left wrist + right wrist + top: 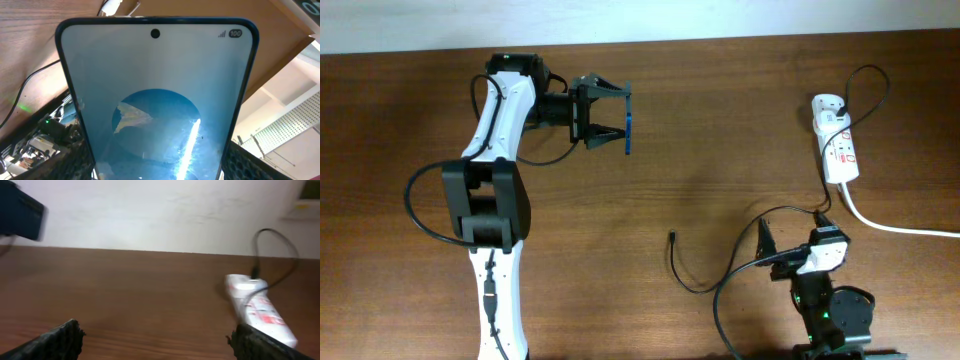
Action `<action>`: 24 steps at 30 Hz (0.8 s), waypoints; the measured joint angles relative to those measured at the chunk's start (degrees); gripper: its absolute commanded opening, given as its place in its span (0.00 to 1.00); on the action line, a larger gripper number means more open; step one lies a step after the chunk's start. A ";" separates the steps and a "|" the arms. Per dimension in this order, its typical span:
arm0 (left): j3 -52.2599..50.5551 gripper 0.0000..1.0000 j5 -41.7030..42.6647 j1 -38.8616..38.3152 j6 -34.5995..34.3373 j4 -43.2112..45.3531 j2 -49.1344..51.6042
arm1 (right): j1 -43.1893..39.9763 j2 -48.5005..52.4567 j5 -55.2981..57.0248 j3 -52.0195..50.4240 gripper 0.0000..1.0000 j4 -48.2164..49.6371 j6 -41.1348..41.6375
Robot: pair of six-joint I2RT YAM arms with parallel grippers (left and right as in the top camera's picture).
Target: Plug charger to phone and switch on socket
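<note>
My left gripper (612, 118) is shut on the phone (628, 122) and holds it above the back middle of the table, edge-on in the overhead view. In the left wrist view the phone (157, 90) fills the frame with its light blue swirl screen, between the fingers of the left gripper (157, 167). The charger's thin black cable ends in a plug tip (672, 237) lying on the table. My right gripper (792, 230) is open and empty, also seen in the right wrist view (157, 337). The socket (837, 140) lies at the far right and also shows in the right wrist view (260, 310).
A thick white cord (895, 226) runs from the socket to the right edge. The thin black cable loops past the right gripper's fingers. The wooden table (720, 150) ends at a pale wall at the back.
</note>
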 measured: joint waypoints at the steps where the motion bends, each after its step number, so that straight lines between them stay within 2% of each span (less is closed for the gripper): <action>1: 0.00 0.70 0.00 -0.02 0.00 0.00 0.00 | 0.00 0.00 -3.08 0.00 0.98 0.55 3.17; 4: 0.00 0.70 0.00 -0.02 0.00 0.00 0.00 | 0.00 0.00 -15.23 0.00 0.98 1.68 16.70; 6: 0.02 0.70 0.02 0.00 0.02 -0.02 0.00 | 0.00 0.07 -18.80 0.00 0.98 8.98 26.38; 8: 0.00 0.70 0.02 0.00 0.00 -0.04 0.00 | 0.00 0.07 -20.02 0.09 0.98 20.72 31.87; 10: 0.00 0.70 0.02 0.00 0.02 -0.02 0.00 | 0.00 0.22 -19.47 1.79 0.98 21.09 34.69; 11: 0.00 0.70 0.00 0.00 0.00 -0.04 0.00 | 0.00 0.70 -19.06 3.87 0.98 18.18 34.97; 13: 0.02 0.70 0.00 0.02 0.00 -0.11 0.00 | 0.00 8.85 -18.34 18.25 0.98 1.53 32.04; 14: 0.02 0.70 -0.02 0.04 0.00 -0.04 0.00 | 0.04 13.90 -18.12 25.94 0.98 -5.46 30.25; 16: 0.17 0.70 0.09 0.04 0.00 -0.04 0.00 | 0.11 30.36 -18.73 45.42 0.98 -24.96 23.19; 17: 0.24 0.70 0.02 0.04 0.00 -0.09 0.02 | 0.09 37.62 -23.10 51.87 0.99 -28.59 21.92; 18: 0.26 0.70 0.13 0.04 -0.02 -0.04 0.02 | 0.15 46.21 -31.12 58.03 0.79 -25.99 20.87; 19: 0.26 0.70 0.22 0.04 0.00 -0.07 0.02 | 0.28 52.06 -38.16 59.82 0.83 -23.78 20.11; 20: 0.26 0.69 0.22 0.04 0.00 -0.07 0.02 | 2.45 56.24 -40.02 61.07 0.87 -25.20 20.70; 21: 0.28 0.69 0.24 0.04 0.00 -0.02 0.02 | 5.55 59.12 -38.21 62.25 0.87 -27.15 20.68; 22: 0.28 0.69 0.22 0.07 0.00 -0.04 0.02 | 11.58 62.40 -30.53 65.09 0.88 -33.22 20.68; 24: 0.28 0.69 0.24 0.09 0.00 0.00 0.02 | 24.85 71.63 -10.54 78.34 0.98 -47.74 22.40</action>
